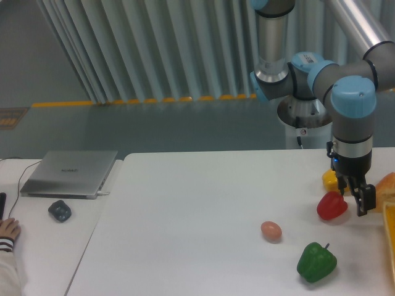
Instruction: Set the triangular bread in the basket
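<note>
Orange-brown triangular bread (pixel 387 185) sits at the worktop's (pixel 203 203) right edge, cropped, just above the basket (pixel 390 237) rim. Gripper (pixel 356 198) beside it, near the red pepper (pixel 332 205); fingers apart, empty. Centre on the wedge, avoid nudging the pepper, then close.

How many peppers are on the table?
3: a green pepper near the front, a red pepper by the end effector, a yellow pepper partly hidden behind it.

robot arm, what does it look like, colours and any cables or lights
The arm has silver-grey metal tubes with light blue caps at the joints. The last segment is dark, with a small blue light and a black cable near the base. The hand is black with two slim fingers.
</note>
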Tool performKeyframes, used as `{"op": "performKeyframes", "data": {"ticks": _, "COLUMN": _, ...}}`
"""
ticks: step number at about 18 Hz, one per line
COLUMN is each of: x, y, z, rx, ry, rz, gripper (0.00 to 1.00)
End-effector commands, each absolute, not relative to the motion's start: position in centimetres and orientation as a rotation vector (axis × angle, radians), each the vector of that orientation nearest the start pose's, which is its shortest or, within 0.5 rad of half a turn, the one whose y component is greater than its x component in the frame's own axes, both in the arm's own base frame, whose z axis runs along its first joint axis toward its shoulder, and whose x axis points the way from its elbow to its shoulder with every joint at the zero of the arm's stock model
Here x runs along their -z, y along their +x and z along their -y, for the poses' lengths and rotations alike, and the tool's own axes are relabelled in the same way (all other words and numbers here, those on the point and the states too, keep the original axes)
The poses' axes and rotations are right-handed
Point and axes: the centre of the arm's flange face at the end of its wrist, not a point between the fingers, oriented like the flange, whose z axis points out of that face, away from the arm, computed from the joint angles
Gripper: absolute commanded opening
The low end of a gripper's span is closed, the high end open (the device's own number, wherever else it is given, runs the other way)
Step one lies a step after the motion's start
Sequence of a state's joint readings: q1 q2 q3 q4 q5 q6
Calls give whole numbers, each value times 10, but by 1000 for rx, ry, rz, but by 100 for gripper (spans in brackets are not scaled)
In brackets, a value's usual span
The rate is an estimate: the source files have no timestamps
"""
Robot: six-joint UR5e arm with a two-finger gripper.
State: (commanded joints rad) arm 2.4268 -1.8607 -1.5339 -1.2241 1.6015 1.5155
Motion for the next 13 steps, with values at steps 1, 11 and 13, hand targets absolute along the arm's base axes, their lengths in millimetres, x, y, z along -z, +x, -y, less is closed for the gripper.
{"op": "performKeyframes", "data": {"ticks": 1, "x": -382, "y": -375, "z": -498, "rx": -154, "ry": -2963, "rz": -1012, "gripper": 100}}
{"op": "performKeyframes", "data": {"ticks": 11, "x": -376, "y": -385, "z": -490, "rx": -52, "ry": -2858, "rz": -818, "gripper": 100}}
{"op": "performKeyframes", "data": {"ticks": 13, "x": -373, "y": -383, "z": -489, "rx": -42, "ry": -2861, "rz": -809, "gripper": 100}}
